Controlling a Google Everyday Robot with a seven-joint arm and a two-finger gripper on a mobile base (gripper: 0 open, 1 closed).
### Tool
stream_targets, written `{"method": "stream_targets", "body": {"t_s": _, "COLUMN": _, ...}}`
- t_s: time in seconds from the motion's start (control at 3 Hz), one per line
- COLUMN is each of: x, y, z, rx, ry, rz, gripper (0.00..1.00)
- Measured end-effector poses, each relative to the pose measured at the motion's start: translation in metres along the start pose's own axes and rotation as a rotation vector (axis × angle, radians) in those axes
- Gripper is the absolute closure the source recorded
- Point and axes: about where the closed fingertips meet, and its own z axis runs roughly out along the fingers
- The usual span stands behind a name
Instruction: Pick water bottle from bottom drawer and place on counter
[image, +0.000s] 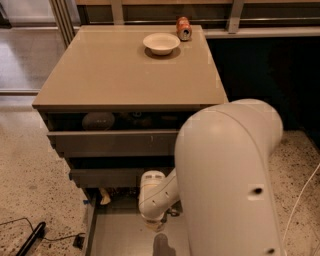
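Observation:
The bottom drawer (117, 235) is pulled open at the foot of the grey cabinet, showing a flat grey inside. My arm reaches down into it, and my gripper (159, 239) hangs below the white wrist over the drawer floor, near its middle. The arm's large white link hides the right edge of the drawer. I cannot make out the water bottle. A small pale object (105, 196) lies at the drawer's back left, and I cannot tell what it is. The beige counter (115, 70) is the cabinet's top.
A white bowl (161, 43) and an orange soda can (183, 28) stand at the counter's far edge. Two upper drawers (112, 142) are partly open, the top one holding a round grey object (98, 120). A black cable (30, 239) lies on the floor at left.

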Motion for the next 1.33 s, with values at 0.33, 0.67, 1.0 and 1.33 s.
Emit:
{"method": "stream_targets", "body": {"t_s": 0.33, "x": -0.005, "y": -0.018, "z": -0.043, "rx": 0.081, "ry": -0.019, "rz": 0.018, "gripper": 1.0}}
{"method": "stream_targets", "body": {"t_s": 0.67, "x": -0.005, "y": -0.018, "z": -0.043, "rx": 0.081, "ry": -0.019, "rz": 0.018, "gripper": 1.0}}
{"method": "stream_targets", "body": {"t_s": 1.0, "x": 0.018, "y": -0.035, "z": -0.073, "rx": 0.113, "ry": -0.028, "rz": 0.08, "gripper": 1.0}}
{"method": "stream_targets", "body": {"t_s": 1.33, "x": 0.042, "y": -0.062, "z": -0.132, "rx": 0.201, "ry": -0.05, "rz": 0.148, "gripper": 1.0}}
